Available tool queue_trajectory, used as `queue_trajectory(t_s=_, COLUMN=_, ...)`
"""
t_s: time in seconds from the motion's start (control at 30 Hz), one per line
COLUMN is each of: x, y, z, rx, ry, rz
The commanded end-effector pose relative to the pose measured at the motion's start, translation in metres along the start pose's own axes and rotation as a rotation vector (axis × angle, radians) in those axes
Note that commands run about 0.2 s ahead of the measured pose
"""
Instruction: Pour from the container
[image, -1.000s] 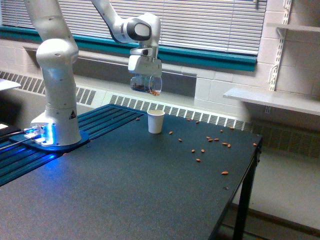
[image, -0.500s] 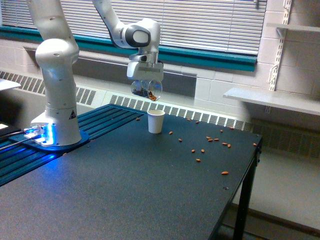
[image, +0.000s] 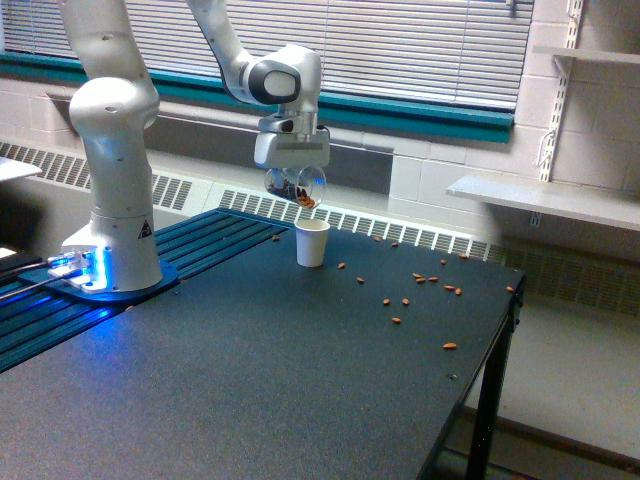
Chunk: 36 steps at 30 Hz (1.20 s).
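Clear container (image: 296, 186), one, tipped with mouth toward one white paper cup (image: 312, 242) below the gripper (image: 291, 172) pinching it; about a dozen nuts (image: 424, 278) dot the counter (image: 260, 360).

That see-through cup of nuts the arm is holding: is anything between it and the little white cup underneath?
Nothing visible. The clear cup, held in the gripper, hangs tilted just above the open white paper cup, with only air between them. The spilled nuts lie on the table toward the exterior view's right, out of the way.
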<state>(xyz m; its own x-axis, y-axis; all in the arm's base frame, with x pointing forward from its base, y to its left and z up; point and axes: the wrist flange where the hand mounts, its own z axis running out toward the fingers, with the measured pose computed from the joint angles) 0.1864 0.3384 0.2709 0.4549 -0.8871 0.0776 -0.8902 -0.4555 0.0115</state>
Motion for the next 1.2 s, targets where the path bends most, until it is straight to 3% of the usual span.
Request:
queue_trajectory(t_s=0.03, x=0.001, y=0.0, z=0.006, rx=0.015, ry=-0.031, rz=0.036)
queue_trajectory(t_s=0.47, x=0.001, y=0.003, z=0.018, rx=0.022, ry=-0.071, rz=0.076)
queue_trajectory(t_s=1.2, x=0.017, y=-0.009, z=0.029, rx=0.029, ry=-0.131, rz=0.072)
